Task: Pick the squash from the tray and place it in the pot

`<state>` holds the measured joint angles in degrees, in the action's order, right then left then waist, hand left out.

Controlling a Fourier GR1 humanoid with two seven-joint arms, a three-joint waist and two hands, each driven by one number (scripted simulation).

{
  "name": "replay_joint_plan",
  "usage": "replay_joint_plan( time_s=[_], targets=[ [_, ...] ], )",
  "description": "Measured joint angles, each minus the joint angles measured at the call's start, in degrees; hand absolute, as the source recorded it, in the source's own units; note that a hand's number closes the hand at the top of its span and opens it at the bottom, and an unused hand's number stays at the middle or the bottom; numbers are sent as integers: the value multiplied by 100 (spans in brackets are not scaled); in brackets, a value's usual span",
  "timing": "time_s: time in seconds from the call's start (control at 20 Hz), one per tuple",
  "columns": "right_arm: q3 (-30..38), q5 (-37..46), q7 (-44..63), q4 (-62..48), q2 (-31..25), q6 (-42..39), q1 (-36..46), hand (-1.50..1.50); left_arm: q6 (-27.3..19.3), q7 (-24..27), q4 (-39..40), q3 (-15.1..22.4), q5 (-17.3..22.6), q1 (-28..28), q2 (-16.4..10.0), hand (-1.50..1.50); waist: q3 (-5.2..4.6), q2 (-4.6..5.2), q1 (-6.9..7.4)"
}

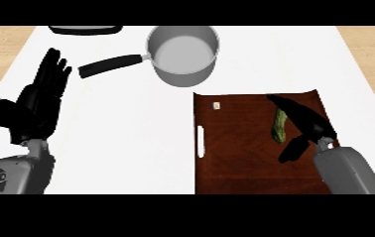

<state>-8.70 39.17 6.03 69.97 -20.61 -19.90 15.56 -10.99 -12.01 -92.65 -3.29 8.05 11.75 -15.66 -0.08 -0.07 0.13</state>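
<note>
– Squash [279,126] first: where is it lying?
– It is lying on the brown tray [234,171], in its right half, running near to far. The pot [183,52] is sitting well apart from it, farther off and to the left, with its black handle [110,66] pointing left.
– And the right hand [311,126]?
– It is hovering over the tray, just right of the squash. Its fingers are stretching fairly straight toward the far side, its thumb is spreading to the near left, and the squash is showing in the gap between them. It is holding nothing; I cannot tell whether any finger is touching the squash.
– Which step is this?
– I am reading it as step 1 of 2, the pick, with the grasp not yet made.
– What is the next move calling for?
– Fingers and thumb curling round the squash across its narrow width, then lifting it off the tray before swinging far and left over the pot.
– The left hand [40,97]?
– It is resting open at the left edge, fingers up, holding nothing.
</note>
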Motion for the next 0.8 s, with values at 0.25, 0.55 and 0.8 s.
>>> replay_joint_plan(
  time_s=[0.25, 0.55, 0.8],
  targets=[
    [-117, 333, -471, -147, -23, 115, 66, 150, 60, -117, -186, -17, -65, -72, 66, 0, -24, -23, 3],
    [-115, 683, -1060, -645, 39, 408, 335, 150, 181, -126, -201, -149, -68, -96, 87, 0, -53, -50, 15],
    [-93, 829, -1296, -639, 49, 458, 281, 150, 190, -60, -209, -153, -160, -180, 193, 0, -52, -57, 14]
  ],
)
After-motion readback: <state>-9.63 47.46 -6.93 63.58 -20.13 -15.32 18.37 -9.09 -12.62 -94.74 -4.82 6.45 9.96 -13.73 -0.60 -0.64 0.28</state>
